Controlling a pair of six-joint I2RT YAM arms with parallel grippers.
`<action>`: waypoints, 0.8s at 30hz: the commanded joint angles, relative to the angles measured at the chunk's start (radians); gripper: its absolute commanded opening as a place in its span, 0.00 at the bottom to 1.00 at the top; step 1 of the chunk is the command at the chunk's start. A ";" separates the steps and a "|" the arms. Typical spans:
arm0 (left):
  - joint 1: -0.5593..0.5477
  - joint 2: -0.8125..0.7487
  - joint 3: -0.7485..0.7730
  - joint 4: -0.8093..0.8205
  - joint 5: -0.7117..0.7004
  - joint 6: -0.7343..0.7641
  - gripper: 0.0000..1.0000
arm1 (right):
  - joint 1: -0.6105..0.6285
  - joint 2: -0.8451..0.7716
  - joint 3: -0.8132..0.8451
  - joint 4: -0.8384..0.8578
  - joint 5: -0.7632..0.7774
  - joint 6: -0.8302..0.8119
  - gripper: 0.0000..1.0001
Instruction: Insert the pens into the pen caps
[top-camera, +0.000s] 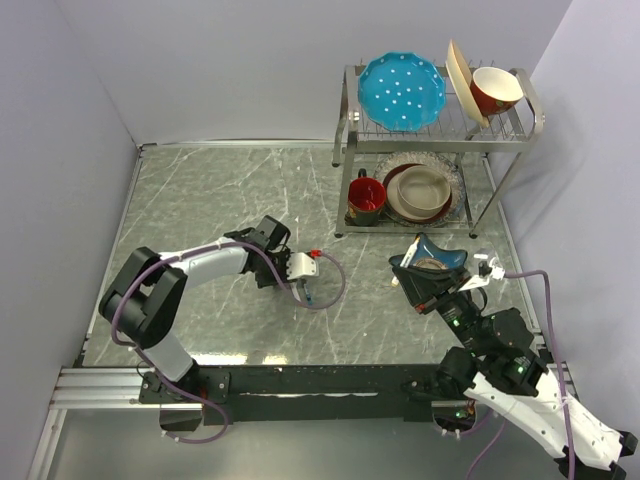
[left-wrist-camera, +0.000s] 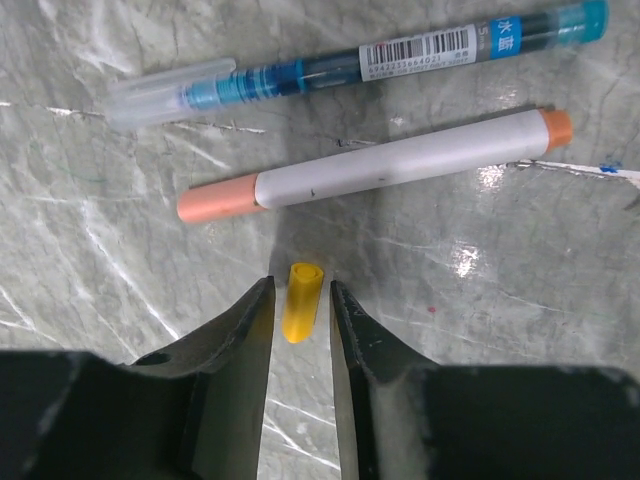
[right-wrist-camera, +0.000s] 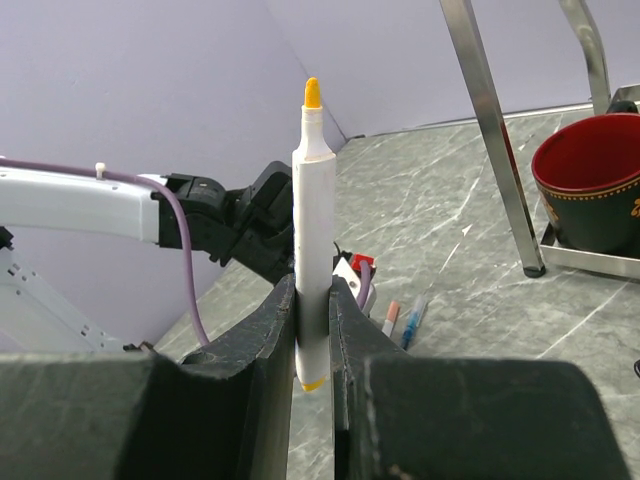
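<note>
Two down, one to go, by my reckoning. On the tabletop (left-wrist-camera: 500, 350), just beyond my left fingers (left-wrist-camera: 250, 340), the blue pen (left-wrist-camera: 400, 60) wears its clear cap (left-wrist-camera: 165, 95) and the white pen (left-wrist-camera: 400, 160) its pink cap (left-wrist-camera: 220, 200). The two lie side by side, capped ends to the left in the left wrist view.

The yellow cap (left-wrist-camera: 302, 300) is on no pen. It lies flat between my left fingers, its long axis in line with them, and what looks like its open mouth points away from my wrist. The fingers stand parted just wider than the cap, with a sliver of tabletop showing on each side, so I judge it not yet pinched.

Over on the right, my right fingers (right-wrist-camera: 270, 340) are clamped on the yellow-tipped pen (right-wrist-camera: 313, 220), held upright, tip on top and bare. What is left is to lift the cap, line mouth to tip and press home.
</note>
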 joint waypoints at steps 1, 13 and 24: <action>0.010 -0.008 -0.037 -0.037 -0.028 -0.039 0.34 | -0.003 -0.021 0.052 -0.002 0.002 0.004 0.00; 0.016 0.058 -0.008 -0.034 -0.039 -0.175 0.13 | -0.003 -0.045 0.061 -0.045 0.006 0.015 0.00; 0.001 -0.213 -0.051 0.051 0.082 -0.644 0.01 | -0.003 -0.039 0.098 -0.105 -0.003 0.065 0.00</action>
